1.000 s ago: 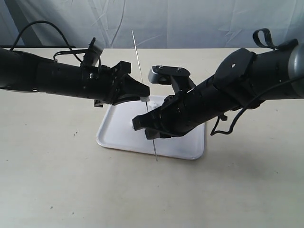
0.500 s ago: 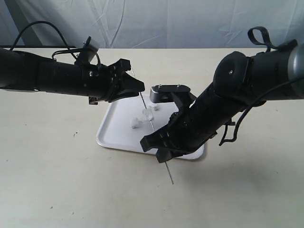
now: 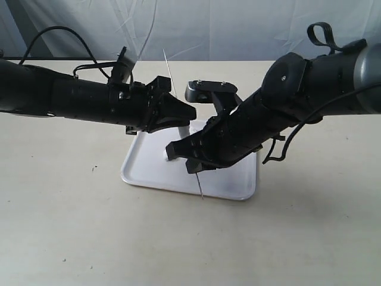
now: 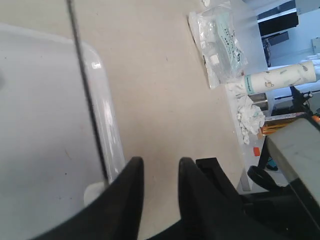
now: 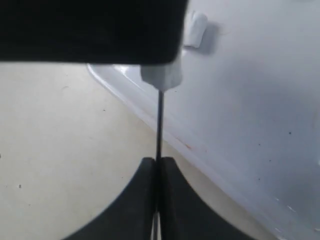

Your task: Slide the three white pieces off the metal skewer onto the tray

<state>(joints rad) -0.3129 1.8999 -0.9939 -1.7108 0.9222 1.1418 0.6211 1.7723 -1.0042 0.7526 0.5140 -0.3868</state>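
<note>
My right gripper (image 3: 191,165) (image 5: 159,161) is shut on the metal skewer (image 3: 200,190) (image 5: 159,125), holding it slanted over the white tray (image 3: 146,171) (image 5: 260,100). One white piece (image 5: 161,75) sits on the skewer, pressed against the underside of my left gripper. Another white piece (image 5: 195,29) lies loose on the tray, and one white piece (image 3: 169,154) shows by the right gripper. My left gripper (image 3: 190,112) (image 4: 159,162) is open, nothing between its fingers. The skewer (image 4: 87,95) passes just outside one finger, with a white piece (image 4: 95,192) beside it. A third piece is not clearly seen.
A plastic bag (image 4: 220,42), a white bottle (image 4: 280,77) and crumpled tissue (image 4: 250,112) lie beyond the table's edge in the left wrist view. Both arms crowd the space above the tray. A pale curtain (image 3: 238,27) hangs behind the table.
The right gripper has carried the skewer back up over the tray, and its far end again sticks up past the left gripper. The left gripper has shifted slightly right, against the skewer.
</note>
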